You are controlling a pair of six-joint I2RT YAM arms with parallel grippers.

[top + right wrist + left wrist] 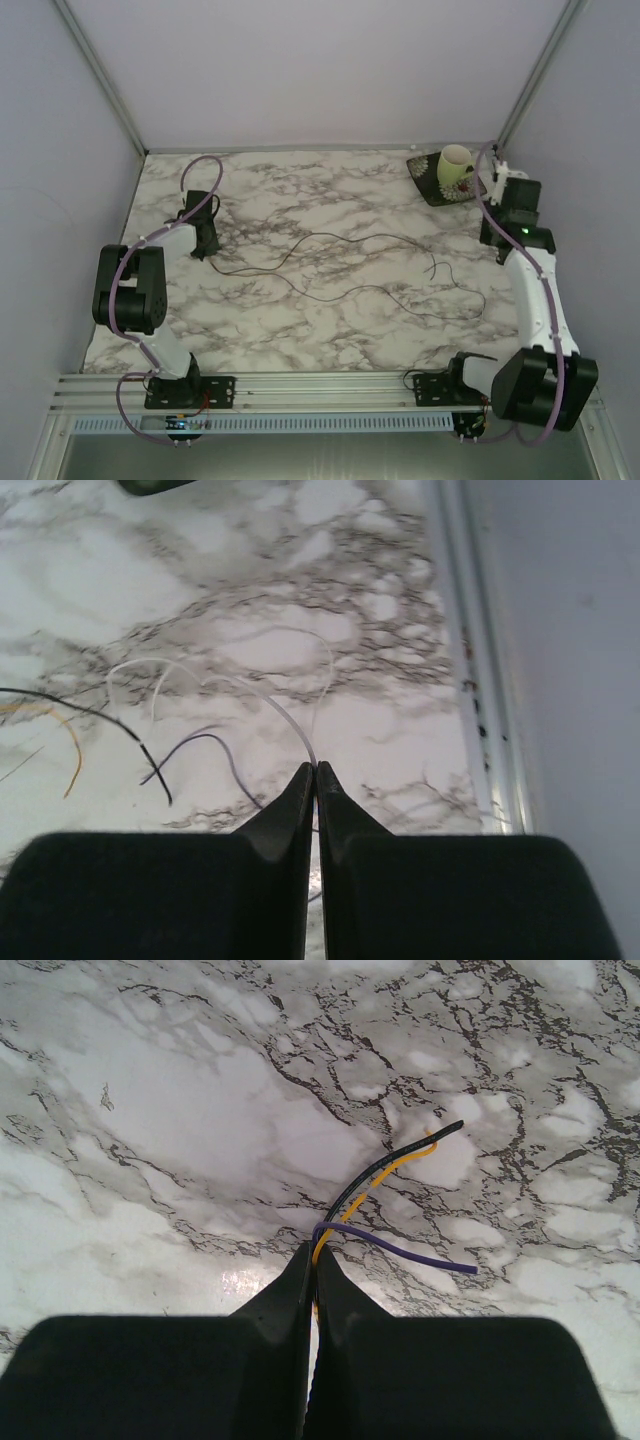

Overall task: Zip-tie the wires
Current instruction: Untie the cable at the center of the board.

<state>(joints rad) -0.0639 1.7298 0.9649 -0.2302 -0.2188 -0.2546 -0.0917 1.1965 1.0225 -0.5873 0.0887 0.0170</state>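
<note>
Left jaws: pressed together on the wires (395, 1163), close to one end. The black, orange and purple tips stick out past the jaw tips over the marble surface (300, 190) (the purple tip bends off sideways from the other two). In the top view the wires trail from the left jaws in loose waves across the middle of the surface toward the right arm's side, lying flat on it.

Right jaws: closed, tips meeting on a thin pale strand (308, 750) that arcs out of the pinch and loops over the surface ahead. I cannot tell what the strand is; it does not show in the top view. The wires' other ends, also black, orange and purple, lie loose on the surface to the left of the right jaws, near them but not touching.

Far right corner: a mug (455, 163) stands upright on a dark mat (432, 187), apart from the wires.
</note>
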